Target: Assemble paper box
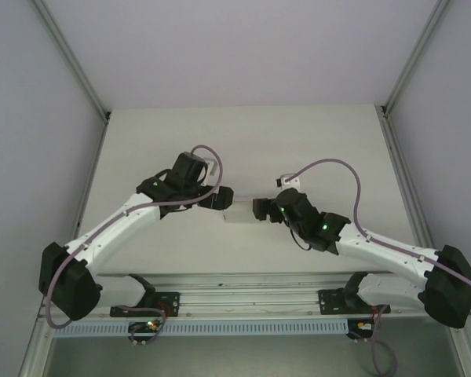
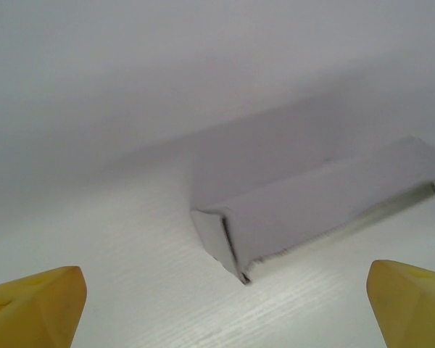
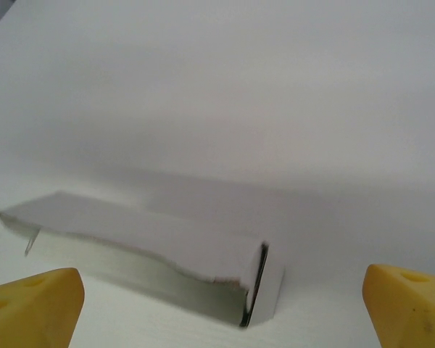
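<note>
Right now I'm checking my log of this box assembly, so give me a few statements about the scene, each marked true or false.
1. The paper box lies on the table between the left gripper and the right gripper. True.
2. The left gripper is shut on the box. False: its fingers stand wide apart, with the box ahead of them.
3. The right gripper is open. True.
4. The box is a flat, unfolded sheet. False: it is folded up, with an upright end wall and a flap over the top.
</note>
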You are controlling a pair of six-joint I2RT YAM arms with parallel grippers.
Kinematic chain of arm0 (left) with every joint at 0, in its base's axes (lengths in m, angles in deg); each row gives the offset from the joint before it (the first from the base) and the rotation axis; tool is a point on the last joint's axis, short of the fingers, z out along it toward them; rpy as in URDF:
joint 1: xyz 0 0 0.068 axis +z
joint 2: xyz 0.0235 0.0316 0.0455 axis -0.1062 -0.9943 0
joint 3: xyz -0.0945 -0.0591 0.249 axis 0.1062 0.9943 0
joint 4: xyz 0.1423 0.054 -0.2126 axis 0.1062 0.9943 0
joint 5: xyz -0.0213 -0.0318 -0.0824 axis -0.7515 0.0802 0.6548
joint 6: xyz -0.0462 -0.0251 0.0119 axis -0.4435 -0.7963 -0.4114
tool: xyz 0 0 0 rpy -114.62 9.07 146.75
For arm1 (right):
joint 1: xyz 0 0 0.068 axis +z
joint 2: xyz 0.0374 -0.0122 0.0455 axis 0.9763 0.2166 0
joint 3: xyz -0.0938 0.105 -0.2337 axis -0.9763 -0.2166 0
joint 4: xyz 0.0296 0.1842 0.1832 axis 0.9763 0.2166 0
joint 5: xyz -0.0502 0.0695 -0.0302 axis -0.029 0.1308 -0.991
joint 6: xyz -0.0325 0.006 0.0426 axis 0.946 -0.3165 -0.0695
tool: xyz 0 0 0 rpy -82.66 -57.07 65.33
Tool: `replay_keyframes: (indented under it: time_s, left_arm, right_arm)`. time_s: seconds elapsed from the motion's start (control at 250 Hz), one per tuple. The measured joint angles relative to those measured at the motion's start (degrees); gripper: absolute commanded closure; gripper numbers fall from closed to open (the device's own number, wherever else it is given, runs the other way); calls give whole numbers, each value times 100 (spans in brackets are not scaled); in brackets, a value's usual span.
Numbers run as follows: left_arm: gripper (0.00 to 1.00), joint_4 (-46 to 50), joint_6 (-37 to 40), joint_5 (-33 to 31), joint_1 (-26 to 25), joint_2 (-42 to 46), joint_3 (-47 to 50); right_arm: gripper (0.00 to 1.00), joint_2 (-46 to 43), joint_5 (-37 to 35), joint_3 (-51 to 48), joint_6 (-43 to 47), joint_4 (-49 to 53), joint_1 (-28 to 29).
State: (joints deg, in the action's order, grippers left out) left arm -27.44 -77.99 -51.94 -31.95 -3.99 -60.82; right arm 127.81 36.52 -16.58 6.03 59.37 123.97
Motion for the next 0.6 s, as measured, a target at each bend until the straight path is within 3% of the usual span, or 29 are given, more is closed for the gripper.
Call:
replay_keyframes:
  time_s: [0.367,0.599]
  left_arm:
    - [5,-424,-66,299,293,-647,229]
    - [33,-1040,-192,728,352,-632,824]
  right_arm:
    - [0,640,57,247,-396,343,-651]
    - [9,901,310,13,-745,280,-680]
